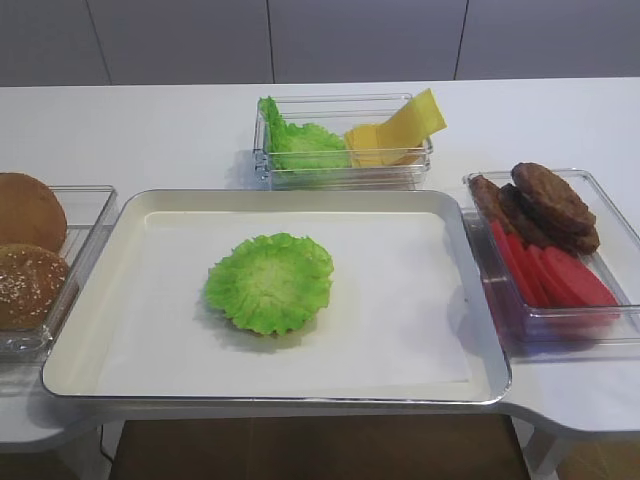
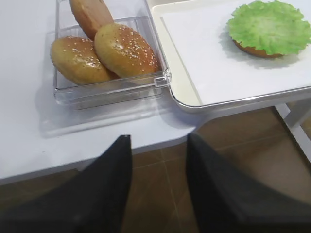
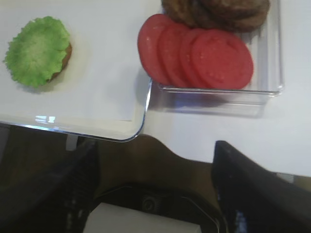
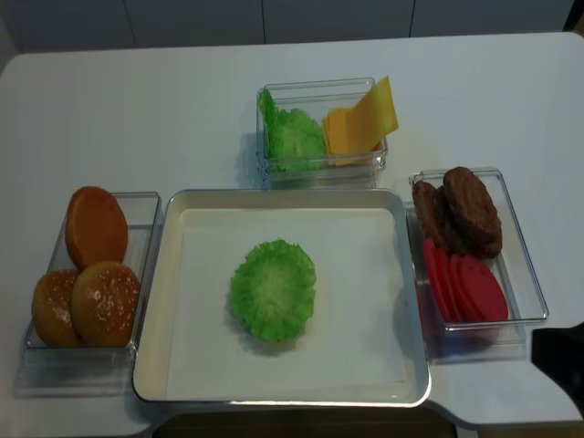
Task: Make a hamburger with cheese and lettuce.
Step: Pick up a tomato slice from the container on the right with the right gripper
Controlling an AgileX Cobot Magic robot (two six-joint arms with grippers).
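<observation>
R gripper [image 3: 154, 187]: jaws spread wide, nothing between them, hanging off the table's front edge over the floor. Just ahead of the jaws is the bare white table [image 3: 291, 121] strip, then the clear tray [image 3: 272, 90] w/ four overlapping tomato slices [image 3: 194, 56]; dark brown patties [image 3: 218, 12] sit at that tray's far end. Ahead and to the jaws' left, past the rounded corner of the big cream tray [image 3: 138, 124], lies the hamburger [image 3: 39, 51]: a ruffled green lettuce leaf on a brown bun base, only a sliver of bun showing at its edge. Well apart from the jaws, no contact.

L gripper [image 2: 159, 184]: jaws parted, empty, also off the table front above the floor. Straight ahead and a bit left is the clear tray [image 2: 112, 90] w/ three buns [image 2: 124, 48]. Ahead to the jaws' right, across the cream tray's near-left corner, the hamburger sits on white paper [image 2: 204, 58], well apart from the jaws.

Farthest out, beyond the cream tray's back rim, a clear bin [image 1: 340, 175] holds spare lettuce [image 1: 300, 145] on its left and cheese [image 1: 395, 135] slices on its right, top slices tilted up against the bin's right wall.
</observation>
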